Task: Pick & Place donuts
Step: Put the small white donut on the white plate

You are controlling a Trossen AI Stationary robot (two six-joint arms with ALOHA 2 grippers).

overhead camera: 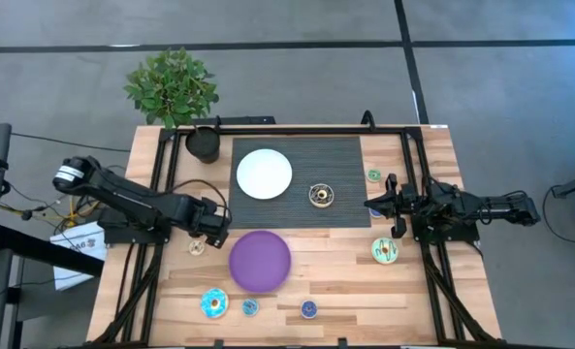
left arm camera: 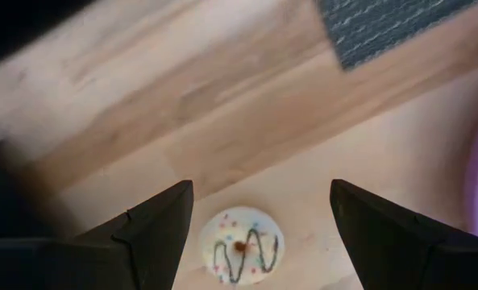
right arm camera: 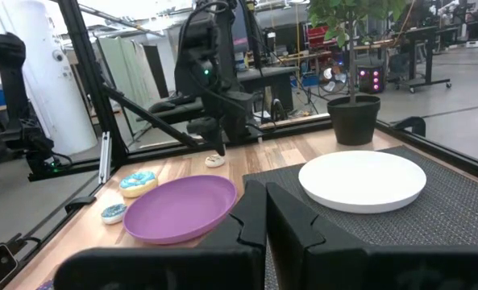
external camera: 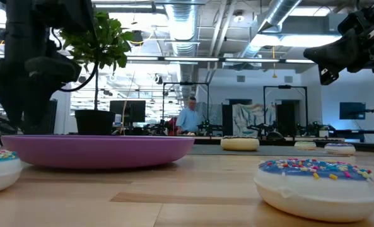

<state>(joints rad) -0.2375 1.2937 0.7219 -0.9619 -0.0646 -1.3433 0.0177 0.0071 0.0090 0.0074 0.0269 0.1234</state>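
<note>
A small cream donut (left arm camera: pixel 240 246) with a dark zigzag lies flat on the wooden table (overhead camera: pixel 355 291), just left of the purple plate (overhead camera: pixel 260 260). My left gripper (left arm camera: pixel 259 193) points down over it, open, one finger on each side and clear of it; the right wrist view shows this gripper (right arm camera: pixel 217 149) just above the donut (right arm camera: pixel 214 161). My right gripper (right arm camera: pixel 264 217) waits level at the table's right side, shut and holding nothing. Other donuts lie flat: blue-iced (overhead camera: pixel 214 303), small blue (overhead camera: pixel 250 307), purple (overhead camera: pixel 309 309), green-iced (overhead camera: pixel 385 251), small green (overhead camera: pixel 374 175), brown-and-cream (overhead camera: pixel 320 195).
A white plate (overhead camera: pixel 264 174) lies on the dark mat (overhead camera: pixel 345 160) at the back. A potted plant (overhead camera: pixel 204 143) stands at the far left corner. Black frame rails (overhead camera: pixel 161 184) run along both table sides. A person shows in the room beyond the table (external camera: pixel 188 116).
</note>
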